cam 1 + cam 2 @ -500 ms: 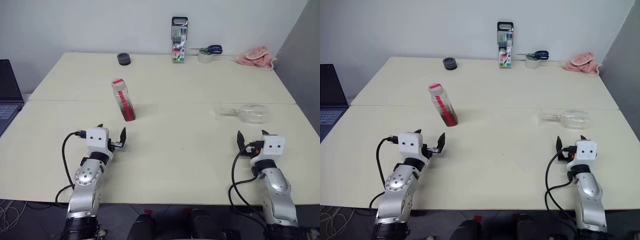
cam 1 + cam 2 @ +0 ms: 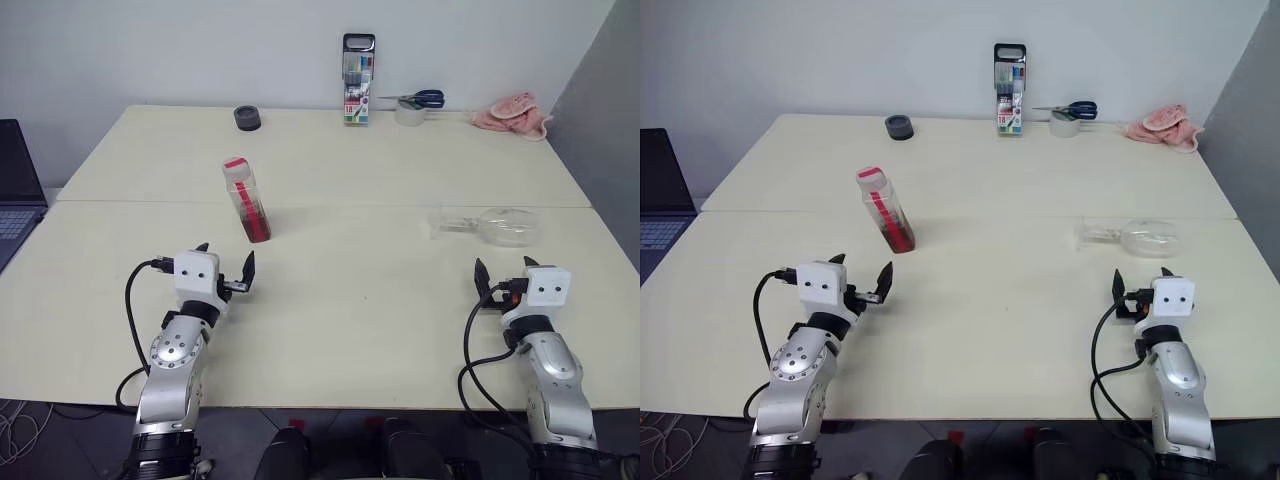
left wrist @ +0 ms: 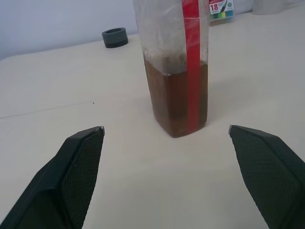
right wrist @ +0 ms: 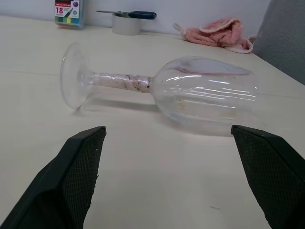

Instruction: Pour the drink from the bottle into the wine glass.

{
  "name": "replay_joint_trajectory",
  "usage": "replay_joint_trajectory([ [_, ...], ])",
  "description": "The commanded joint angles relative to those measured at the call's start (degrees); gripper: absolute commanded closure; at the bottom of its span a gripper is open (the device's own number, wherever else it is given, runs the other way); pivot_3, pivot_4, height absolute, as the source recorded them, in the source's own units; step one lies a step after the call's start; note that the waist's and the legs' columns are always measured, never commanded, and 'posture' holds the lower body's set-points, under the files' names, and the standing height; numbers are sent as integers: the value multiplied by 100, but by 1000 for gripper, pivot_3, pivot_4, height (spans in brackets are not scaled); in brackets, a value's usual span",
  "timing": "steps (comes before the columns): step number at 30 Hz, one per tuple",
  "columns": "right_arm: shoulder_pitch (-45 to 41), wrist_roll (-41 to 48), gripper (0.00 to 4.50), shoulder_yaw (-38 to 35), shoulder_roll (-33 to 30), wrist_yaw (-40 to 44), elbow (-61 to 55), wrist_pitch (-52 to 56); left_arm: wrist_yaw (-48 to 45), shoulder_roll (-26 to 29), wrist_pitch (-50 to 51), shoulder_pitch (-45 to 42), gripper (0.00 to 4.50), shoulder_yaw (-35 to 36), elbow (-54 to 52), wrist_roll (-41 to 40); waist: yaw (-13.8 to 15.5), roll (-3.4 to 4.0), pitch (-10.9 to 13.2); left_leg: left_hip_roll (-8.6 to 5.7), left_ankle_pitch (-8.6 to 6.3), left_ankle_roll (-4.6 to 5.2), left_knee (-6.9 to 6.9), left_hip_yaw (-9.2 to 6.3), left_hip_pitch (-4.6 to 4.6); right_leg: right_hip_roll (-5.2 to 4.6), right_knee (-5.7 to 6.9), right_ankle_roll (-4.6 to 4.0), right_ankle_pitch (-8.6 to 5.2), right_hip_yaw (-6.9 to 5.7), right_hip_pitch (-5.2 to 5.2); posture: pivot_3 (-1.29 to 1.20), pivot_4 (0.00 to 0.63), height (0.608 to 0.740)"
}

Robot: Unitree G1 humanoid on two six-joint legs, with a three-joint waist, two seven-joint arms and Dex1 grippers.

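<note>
The bottle (image 2: 246, 198) stands upright on the worktop (image 2: 360, 300), whitish cap on, roughly half filled with the drink (image 3: 176, 100), a reddish-brown liquid. It serves as the landmark below. The wine glass (image 2: 490, 225) lies on its side well to the right of the bottle, foot pointing towards the bottle, bowl away from it; the bowl appears empty.

The left hand (image 2: 222, 272) hovers just in front of the bottle, on the robot's side, fingers spread wide apart and holding nothing. The right hand (image 2: 502, 273) is far to the right of the bottle, just in front of the fallen glass, fingers likewise wide apart and empty.

Assessment: nothing of the task is done. The glass has yet to be set upright, the bottle has yet to be gripped and its cap removed, and no liquid has been poured. Both hands appear lined up for a first grasp.
</note>
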Motion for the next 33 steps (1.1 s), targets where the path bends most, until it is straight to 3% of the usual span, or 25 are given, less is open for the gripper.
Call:
replay_joint_trajectory([
  [1,-53,57,0,-73,-85,9,-123,-119,52,-26,50,-43,36,52,-267,-49,0,0,0,0,0,0,0,0,0,0,0,0,0,0,0,0,150,740],
  [21,-149,251,0,87,-223,361,-322,1,0,-68,2,-374,36,-9,-138,-41,1,0,0,-1,0,0,1,0,0,0,0,0,0,-1,0,0,150,740],
  [27,-334,1652,0,808,-951,1934,-1692,1507,386,-424,294,-887,36,-191,-74,100,0,1,2,-2,0,0,4,-1,-2,0,0,0,0,-1,1,0,150,740],
  [33,-731,2529,0,913,-1717,2503,-2386,2660,814,-652,507,-1403,36,-298,171,334,12,-4,1,-3,0,1,6,-14,-3,1,-6,1,0,-13,11,0,150,740],
])
